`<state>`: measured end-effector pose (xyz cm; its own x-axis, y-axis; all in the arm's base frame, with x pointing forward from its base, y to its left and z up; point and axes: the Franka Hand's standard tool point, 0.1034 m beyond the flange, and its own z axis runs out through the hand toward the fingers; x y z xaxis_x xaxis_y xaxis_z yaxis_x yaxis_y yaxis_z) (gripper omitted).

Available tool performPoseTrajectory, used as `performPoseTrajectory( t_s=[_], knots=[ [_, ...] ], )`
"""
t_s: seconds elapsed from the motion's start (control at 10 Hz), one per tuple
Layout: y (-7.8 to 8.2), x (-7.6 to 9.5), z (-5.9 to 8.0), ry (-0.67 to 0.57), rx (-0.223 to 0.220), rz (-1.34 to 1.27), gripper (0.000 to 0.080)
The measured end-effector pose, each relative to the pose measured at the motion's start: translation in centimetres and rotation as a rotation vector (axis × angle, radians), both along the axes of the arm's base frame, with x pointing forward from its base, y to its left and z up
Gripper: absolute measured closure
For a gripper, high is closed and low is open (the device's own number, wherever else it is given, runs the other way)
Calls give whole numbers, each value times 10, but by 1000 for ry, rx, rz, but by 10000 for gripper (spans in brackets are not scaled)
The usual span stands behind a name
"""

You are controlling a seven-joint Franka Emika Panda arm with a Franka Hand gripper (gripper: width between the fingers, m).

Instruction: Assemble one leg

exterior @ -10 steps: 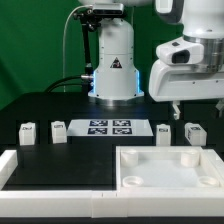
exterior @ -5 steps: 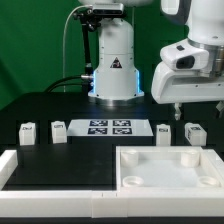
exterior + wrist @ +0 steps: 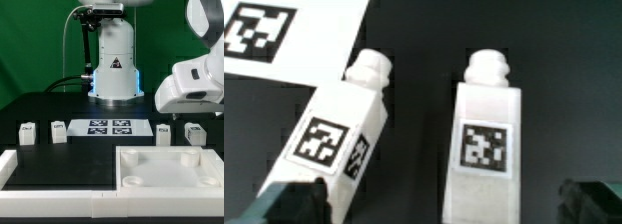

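Four small white legs sit in a row on the black table (image 3: 40, 105): the far-left leg (image 3: 27, 132), the inner-left leg (image 3: 58, 131), the inner-right leg (image 3: 164, 132) and the far-right leg (image 3: 194, 133). Each one has a black-and-white square tag on its face. The marker board (image 3: 107, 127) lies flat between the two inner legs. In front of the row, toward the exterior view's right, lies the large white panel (image 3: 165, 160) with round holes in its corners. A white fence (image 3: 50, 172) runs along the front edge toward the exterior view's left.

The arm's white wrist housing (image 3: 195, 88) hangs above the two legs at the exterior view's right and touches none of them.

In the wrist view the gripper (image 3: 439, 203) is released. Its dark fingertips (image 3: 287, 205) are far apart and hold nothing. Between and beyond them two legs lie side by side on the table and do not touch each other. The one beside the corner of the marker board (image 3: 287, 35) is tilted, and the other lies straight. Each of the two has a round peg at the end away from the fingertips.
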<state>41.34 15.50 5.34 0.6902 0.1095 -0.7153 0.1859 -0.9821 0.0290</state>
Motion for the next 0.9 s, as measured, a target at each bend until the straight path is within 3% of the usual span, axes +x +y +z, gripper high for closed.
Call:
performPoseTrajectory(
  t_s=[0.2, 0.6, 0.9],
  knots=[
    [2, -7, -8, 132, -35, 5, 150],
    [15, -17, -19, 118, -33, 27, 150],
    [13, -19, -31, 116, -30, 23, 150]
  ],
)
